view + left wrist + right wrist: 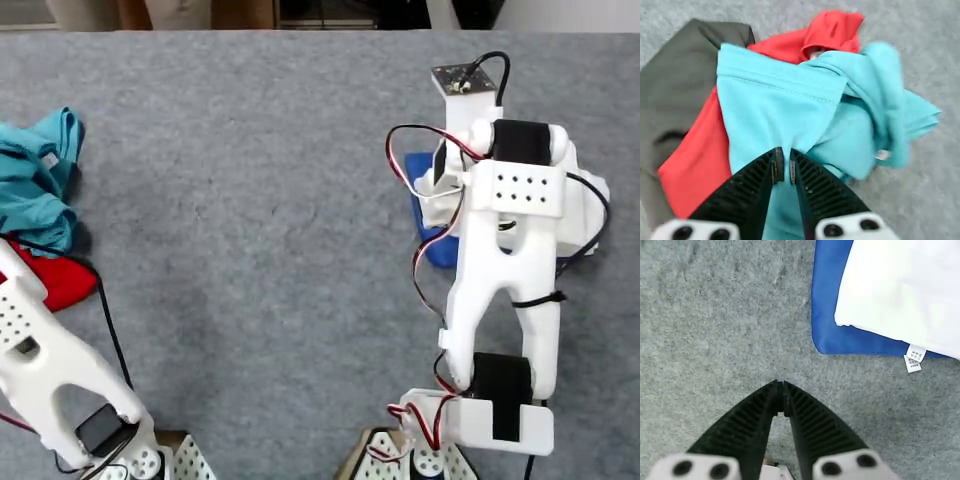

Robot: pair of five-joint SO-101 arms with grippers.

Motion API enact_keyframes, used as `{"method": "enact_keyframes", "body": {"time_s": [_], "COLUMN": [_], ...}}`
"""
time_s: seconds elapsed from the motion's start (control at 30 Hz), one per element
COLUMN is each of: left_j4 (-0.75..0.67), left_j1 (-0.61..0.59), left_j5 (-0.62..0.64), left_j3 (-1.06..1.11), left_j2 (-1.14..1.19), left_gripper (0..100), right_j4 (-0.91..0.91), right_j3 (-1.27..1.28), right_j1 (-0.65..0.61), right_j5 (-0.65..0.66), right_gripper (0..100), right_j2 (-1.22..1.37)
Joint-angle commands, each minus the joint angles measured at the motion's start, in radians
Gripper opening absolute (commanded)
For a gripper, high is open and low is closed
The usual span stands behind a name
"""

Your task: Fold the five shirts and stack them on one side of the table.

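Observation:
A teal shirt [790, 110] lies crumpled on a red shirt [695, 165] and a dark olive shirt [675, 85]. My left gripper [783, 167] is shut on a gathered fold of the teal shirt. In the high view the teal shirt [40, 170] and the red shirt [62, 280] sit at the table's left edge. A folded blue shirt [840, 325] carries a folded white shirt [905, 285]. My right gripper [780, 390] is shut with nothing in it, over bare cloth just beside the blue shirt's corner. The right arm [505, 250] covers most of that stack [425, 215].
The grey table cover [260, 200] stretches wide and flat between the two shirt piles. Both arm bases [420, 455] stand at the near edge. A small white label [913, 359] sticks out from the white shirt.

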Motion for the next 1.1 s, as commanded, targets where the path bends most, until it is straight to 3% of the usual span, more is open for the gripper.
{"method": "enact_keyframes", "body": {"time_s": [0.0, 0.27, 0.57, 0.7, 0.8, 0.9, 1.0, 1.07], "left_j4": [0.011, 0.011, -0.002, -0.12, -0.209, -0.249, -0.25, -0.256], "left_j1": [0.054, 0.308, 0.812, 0.97, 1.023, 1.036, 1.011, 0.936], "left_j5": [0.005, 0.005, 0.003, 0.003, 0.002, 0.003, 0.005, 0.005], "left_j3": [0.149, 0.571, 1.094, 1.297, 1.405, 1.47, 1.482, 1.476], "left_j2": [-0.222, -0.662, -1.066, -1.179, -1.253, -1.314, -1.372, -1.409], "left_gripper": [2, 2, 2, 2, 3, 12, 23, 23], "right_j4": [0.014, 0.014, 0.015, 0.015, 0.015, 0.015, 0.015, 0.015], "right_j3": [-0.007, -0.008, -0.073, -0.119, -0.127, -0.12, -0.125, -0.119], "right_j1": [-0.012, -0.012, -0.005, -0.005, -0.005, -0.005, -0.022, -0.065], "right_j5": [0.003, 0.006, 0.009, 0.009, 0.009, 0.009, 0.009, 0.009], "right_gripper": [0.5, 0.5, 0.5, 0.6, 5.5, 18.1, 27.5, 28.0], "right_j2": [-0.053, -0.058, -0.058, -0.051, -0.051, -0.051, -0.05, -0.048]}}
